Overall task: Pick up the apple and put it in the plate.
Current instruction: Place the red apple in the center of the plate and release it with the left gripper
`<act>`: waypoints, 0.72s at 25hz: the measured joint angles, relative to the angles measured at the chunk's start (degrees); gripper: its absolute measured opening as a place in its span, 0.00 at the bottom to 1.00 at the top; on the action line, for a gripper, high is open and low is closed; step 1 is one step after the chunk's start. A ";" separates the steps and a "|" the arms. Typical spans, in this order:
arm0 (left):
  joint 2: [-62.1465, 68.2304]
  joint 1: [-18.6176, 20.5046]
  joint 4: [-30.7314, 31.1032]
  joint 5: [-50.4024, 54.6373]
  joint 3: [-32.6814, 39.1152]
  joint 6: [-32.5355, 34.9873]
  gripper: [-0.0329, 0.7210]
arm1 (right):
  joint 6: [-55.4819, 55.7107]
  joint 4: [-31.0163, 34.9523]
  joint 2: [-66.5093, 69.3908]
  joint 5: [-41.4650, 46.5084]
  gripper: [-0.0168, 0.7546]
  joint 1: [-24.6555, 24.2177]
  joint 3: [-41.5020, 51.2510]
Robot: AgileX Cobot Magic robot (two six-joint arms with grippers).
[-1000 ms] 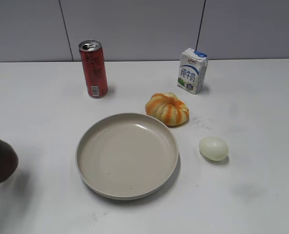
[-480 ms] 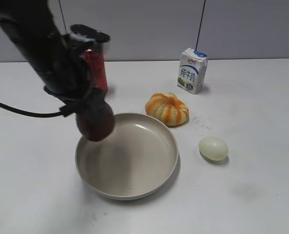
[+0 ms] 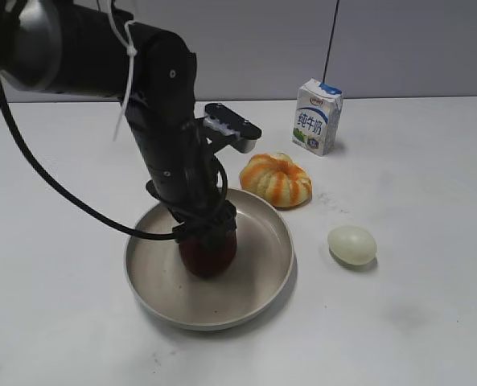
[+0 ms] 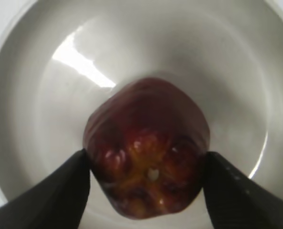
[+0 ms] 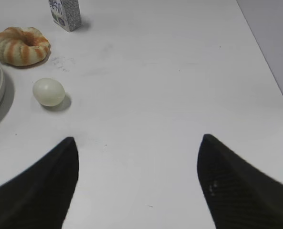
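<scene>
The dark maroon apple (image 3: 209,256) is down inside the beige-grey plate (image 3: 262,277), about at its middle. My left gripper (image 3: 207,233) comes down from above and is shut on the apple. In the left wrist view the apple (image 4: 148,148) fills the space between the two black fingers (image 4: 147,174), with the plate (image 4: 217,71) beneath it. Whether the apple rests on the plate's floor I cannot tell. My right gripper (image 5: 137,157) is open and empty over bare table; it does not show in the exterior view.
An orange-and-cream striped pumpkin-like thing (image 3: 276,179) sits at the plate's far right rim. A pale egg (image 3: 352,244) lies to the plate's right. A milk carton (image 3: 317,117) stands at the back. The left arm hides the red can.
My left arm carried the apple from the table's left edge to the right and down into the plate. The arm now hides the red can.
</scene>
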 joint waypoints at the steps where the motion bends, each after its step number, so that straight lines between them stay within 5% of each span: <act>1: 0.00 0.00 0.00 0.00 0.00 0.00 0.76 | 0.00 0.00 0.00 0.00 0.78 0.00 0.00; 6: -0.07 0.00 0.15 1.92 0.00 0.00 0.91 | 0.00 0.00 0.00 0.00 0.78 0.00 0.00; 12: -5.41 1.11 0.19 5.07 0.00 0.00 0.91 | 0.00 0.00 0.00 0.00 0.78 0.00 0.00; 18: -13.13 9.36 2.27 10.37 0.00 -5.03 0.88 | 0.00 0.00 0.00 -0.04 0.78 0.00 0.00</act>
